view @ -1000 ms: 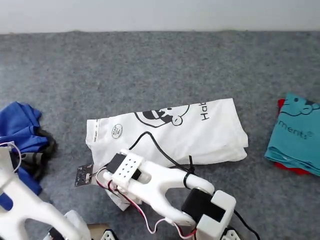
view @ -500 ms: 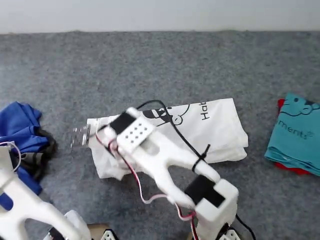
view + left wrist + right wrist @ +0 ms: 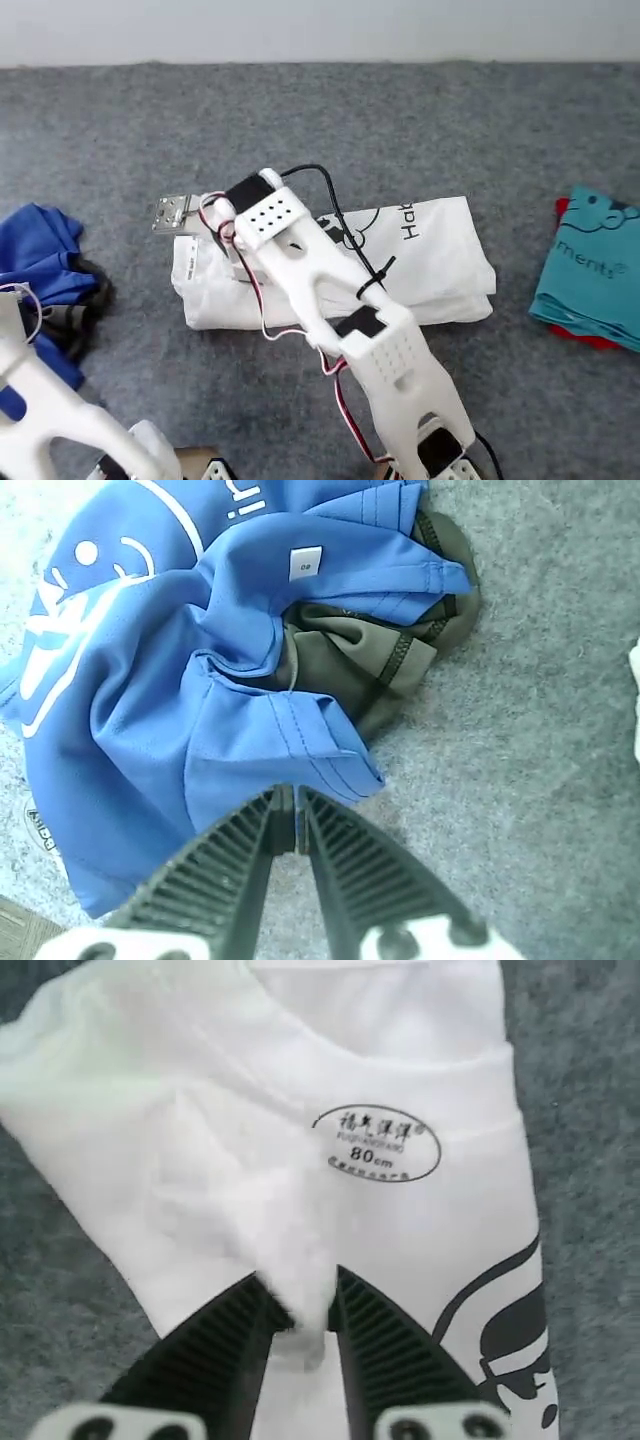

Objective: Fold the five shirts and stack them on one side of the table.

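Observation:
A white shirt (image 3: pixel 420 262) with a black print lies folded lengthwise at mid-table. My right gripper (image 3: pixel 212 224) hangs over its left end near the collar. In the right wrist view, this gripper (image 3: pixel 304 1312) is shut on a pinch of the white shirt (image 3: pixel 400 1080), just below the oval size label (image 3: pixel 376 1143). A crumpled blue shirt (image 3: pixel 38 252) lies at the left edge on top of a dark olive one (image 3: pixel 372 655). My left gripper (image 3: pixel 297 822) hovers over the blue shirt (image 3: pixel 150 680), shut and holding nothing.
At the right edge, a folded teal shirt (image 3: pixel 590 268) rests on a red one (image 3: pixel 585 337). The left arm's white body (image 3: pixel 45 410) stands at the near left corner. Grey felt (image 3: pixel 330 130) covers the table, bare along the far side.
My right arm swung from the shirt's near left corner toward the far side, carrying the pinched white fabric over the shirt. The loose flap at the near left is gone. The left arm stayed put.

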Action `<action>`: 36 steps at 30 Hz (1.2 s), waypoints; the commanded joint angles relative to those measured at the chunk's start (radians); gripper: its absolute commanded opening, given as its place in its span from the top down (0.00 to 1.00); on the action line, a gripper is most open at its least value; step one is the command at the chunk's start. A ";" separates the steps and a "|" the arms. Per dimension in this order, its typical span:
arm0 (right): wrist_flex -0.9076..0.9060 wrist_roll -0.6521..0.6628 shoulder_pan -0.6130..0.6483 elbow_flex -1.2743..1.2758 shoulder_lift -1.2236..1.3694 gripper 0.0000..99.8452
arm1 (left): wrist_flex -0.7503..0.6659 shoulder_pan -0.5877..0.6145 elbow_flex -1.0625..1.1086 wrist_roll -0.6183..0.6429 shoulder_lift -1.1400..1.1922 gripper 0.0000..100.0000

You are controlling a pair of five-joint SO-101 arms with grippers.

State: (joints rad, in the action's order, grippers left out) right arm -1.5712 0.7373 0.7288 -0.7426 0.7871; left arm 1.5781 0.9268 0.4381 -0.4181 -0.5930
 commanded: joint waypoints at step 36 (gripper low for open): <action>-0.199 -0.141 -0.165 0.028 -0.087 0.99 | -0.009 -0.066 -0.004 -0.005 -0.014 0.98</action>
State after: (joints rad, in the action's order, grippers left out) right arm -1.7384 0.5884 0.5616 -0.6122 0.7258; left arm 1.5781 0.8730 0.4381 -0.4181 -0.5930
